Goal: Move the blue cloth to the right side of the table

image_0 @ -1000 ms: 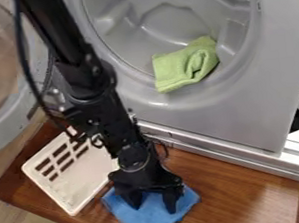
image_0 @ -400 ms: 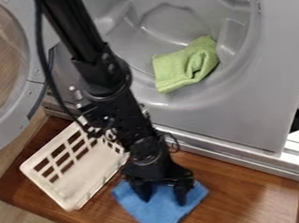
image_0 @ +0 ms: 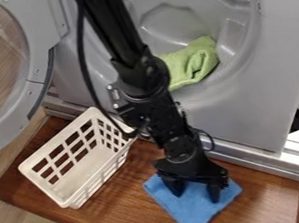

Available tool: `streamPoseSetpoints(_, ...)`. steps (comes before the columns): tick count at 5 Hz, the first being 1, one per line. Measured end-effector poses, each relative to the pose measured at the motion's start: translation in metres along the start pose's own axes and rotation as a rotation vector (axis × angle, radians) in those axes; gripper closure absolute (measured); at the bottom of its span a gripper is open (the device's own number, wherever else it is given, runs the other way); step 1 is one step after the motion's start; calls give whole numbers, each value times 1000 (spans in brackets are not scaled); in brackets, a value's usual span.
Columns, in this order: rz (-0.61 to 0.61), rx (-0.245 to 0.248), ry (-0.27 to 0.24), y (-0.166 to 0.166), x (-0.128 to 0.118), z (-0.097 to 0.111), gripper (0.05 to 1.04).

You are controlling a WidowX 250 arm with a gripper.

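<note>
The black gripper [image_0: 197, 194] is low over the wooden table, right of the white basket, with its two fingers spread apart and pointing down onto the cloth. Flat under the fingertips lies the blue cloth [image_0: 195, 210], its near corner toward the bottom edge of the view. The gripper covers part of the cloth's far side. Both fingertips appear to touch the cloth's surface, with cloth showing between them.
A white slatted basket [image_0: 86, 179] stands on the table's left part. Behind the wooden table [image_0: 126, 211] rises a grey washer front [image_0: 247, 118], its round door [image_0: 37, 70] swung out at the left. A green cloth [image_0: 197, 60] lies in the drum opening.
The arm and gripper have moved right, and the blue cloth has slid right along with the fingers. More of the white basket is uncovered, and the arm now overlaps the green cloth's left part.
</note>
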State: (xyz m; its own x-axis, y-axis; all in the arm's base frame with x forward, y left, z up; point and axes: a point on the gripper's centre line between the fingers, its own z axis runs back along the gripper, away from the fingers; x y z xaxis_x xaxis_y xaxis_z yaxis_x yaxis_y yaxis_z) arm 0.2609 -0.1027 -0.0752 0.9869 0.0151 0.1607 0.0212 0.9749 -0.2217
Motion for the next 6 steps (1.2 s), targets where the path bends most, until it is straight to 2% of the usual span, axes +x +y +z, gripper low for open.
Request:
streamPoseSetpoints(1,2,-46,-8,-21,4,-5,83)
streamPoseSetpoints(2,-50,-107,-3,-51,11,-12,83)
streamPoseSetpoints(3,-137,-135,6,-78,12,-17,84)
streamPoseSetpoints(4,-168,-121,19,-87,8,-18,85)
streamPoseSetpoints(6,-163,-89,50,-83,-2,-13,85)
